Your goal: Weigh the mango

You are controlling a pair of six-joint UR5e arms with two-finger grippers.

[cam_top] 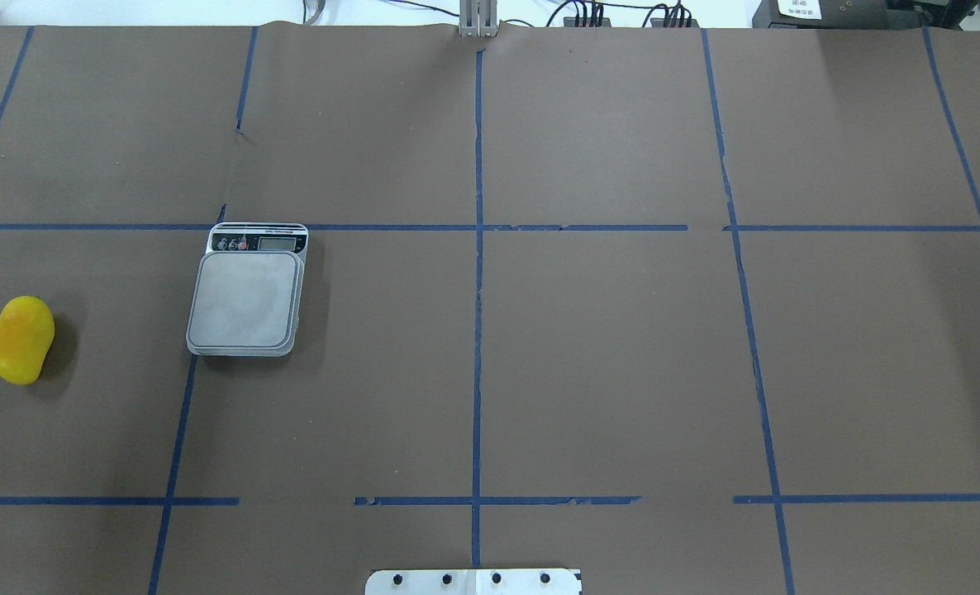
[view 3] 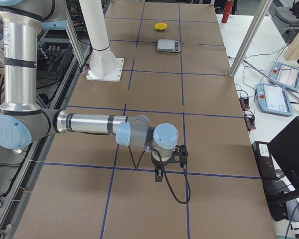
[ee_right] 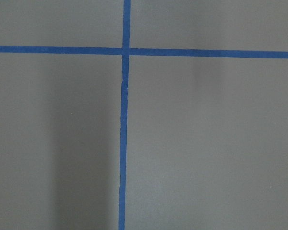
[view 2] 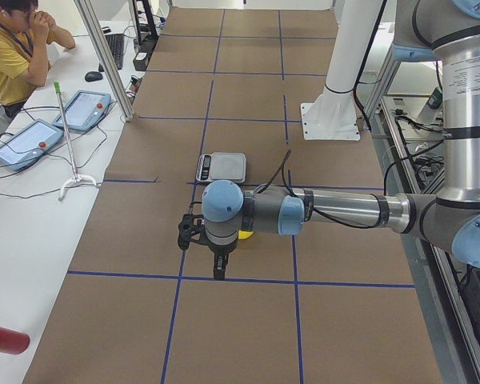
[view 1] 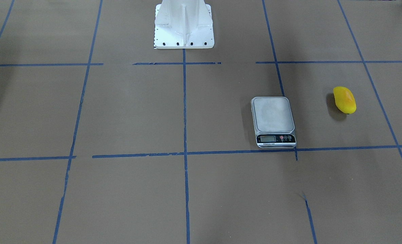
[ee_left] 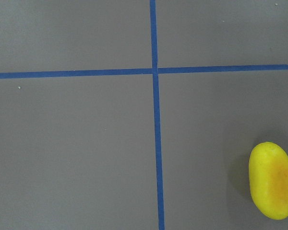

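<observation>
The mango point(cam_top: 21, 340) is seen lying flat on its side on the brown table point(cam_top: 622, 372), far out on the robot's left, and nothing is touching it. The kitchen scale point(cam_top: 246, 299) is set between the mango and the table's centre line, well apart from the fruit. Its platform is bare, and its display end is turned away from the robot, presumably so a reading can be taken from the operators' side.

No arm is caught in the overhead or front views. The left gripper point(view 2: 219, 268) is shown only from the table's end, pointed down and held above the tabletop. Whether its fingers are apart or together cannot be told. The right gripper point(view 3: 158, 174) is hung the same way at the far end of the table, away from both things, and its state cannot be told either.

From the left wrist camera, the mango point(ee_left: 271, 180) is found low in the right corner rather than at the centre. It is therefore judged that the gripper is near the fruit but not yet lined up over it.
</observation>
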